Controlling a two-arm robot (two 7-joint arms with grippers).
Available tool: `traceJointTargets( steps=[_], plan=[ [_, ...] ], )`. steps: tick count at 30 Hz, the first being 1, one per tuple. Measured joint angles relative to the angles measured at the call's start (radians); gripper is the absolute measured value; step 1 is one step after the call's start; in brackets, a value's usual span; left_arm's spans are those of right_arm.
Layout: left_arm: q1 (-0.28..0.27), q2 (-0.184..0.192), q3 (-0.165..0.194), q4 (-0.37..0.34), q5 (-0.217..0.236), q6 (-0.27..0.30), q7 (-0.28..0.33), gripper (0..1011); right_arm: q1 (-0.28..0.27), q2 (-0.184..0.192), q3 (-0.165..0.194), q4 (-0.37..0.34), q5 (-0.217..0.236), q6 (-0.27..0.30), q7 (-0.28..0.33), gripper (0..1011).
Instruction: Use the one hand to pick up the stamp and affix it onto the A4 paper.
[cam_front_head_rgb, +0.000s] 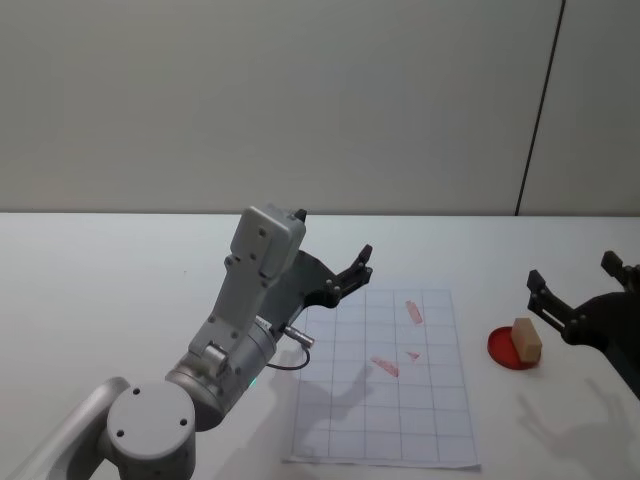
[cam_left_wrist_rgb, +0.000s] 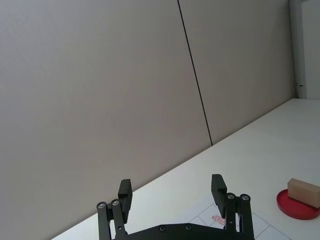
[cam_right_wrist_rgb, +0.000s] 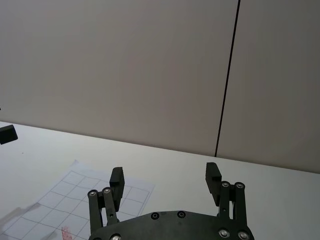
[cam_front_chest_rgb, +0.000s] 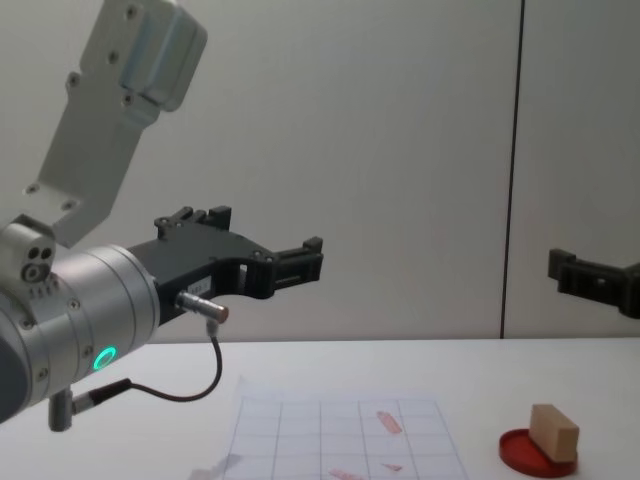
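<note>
The stamp (cam_front_head_rgb: 527, 338), a small tan wooden block, stands on a flat red round ink pad (cam_front_head_rgb: 503, 352) to the right of the A4 paper (cam_front_head_rgb: 385, 400). That paper is a white gridded sheet with a few red marks. My right gripper (cam_front_head_rgb: 572, 275) hovers open high above and to the right of the stamp, holding nothing. My left gripper (cam_front_head_rgb: 352, 272), on the arm with the green ring, hangs open in the air over the paper's far left corner. The chest view shows the stamp (cam_front_chest_rgb: 553, 431) low at the right, with the right gripper (cam_front_chest_rgb: 575, 272) well above it.
The white table (cam_front_head_rgb: 120, 290) runs to a grey wall behind. The left arm's large silver body (cam_front_head_rgb: 240, 330) stands over the table's near left. A cable (cam_front_chest_rgb: 200, 385) loops under the left wrist. In the left wrist view the stamp (cam_left_wrist_rgb: 303, 192) lies far off beyond the open fingers (cam_left_wrist_rgb: 218, 187).
</note>
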Motion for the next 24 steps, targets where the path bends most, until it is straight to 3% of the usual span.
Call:
traceJointTargets(
  steps=[24],
  plan=[
    [0.000, 0.000, 0.000, 0.000, 0.000, 0.000, 0.000, 1002, 0.005, -0.009, -0.003, 0.003, -0.003, 0.008, -0.006, 1001]
  ],
)
